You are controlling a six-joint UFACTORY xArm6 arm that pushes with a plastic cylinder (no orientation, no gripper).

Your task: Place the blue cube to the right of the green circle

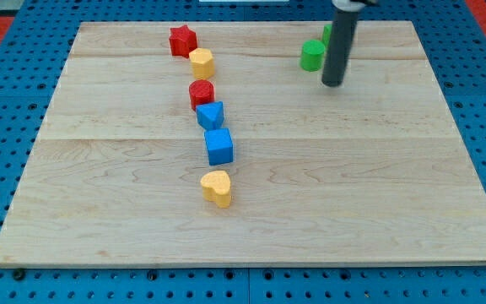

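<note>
The blue cube (pixel 219 146) sits left of the board's middle, in a column of blocks. The green circle (pixel 312 55) stands near the view's top, right of centre. A second green block (pixel 328 32) is partly hidden behind my rod, so its shape is unclear. My tip (pixel 332 84) rests on the board just right of and below the green circle, far to the right of and above the blue cube.
In the column with the blue cube: a red star (pixel 182 40), a yellow hexagon-like block (pixel 202 62), a red cylinder (pixel 201 93), a blue triangle (pixel 211 115) touching the cube's top, and a yellow heart (pixel 216 187) below it. The wooden board (pixel 378 194) lies on blue pegboard.
</note>
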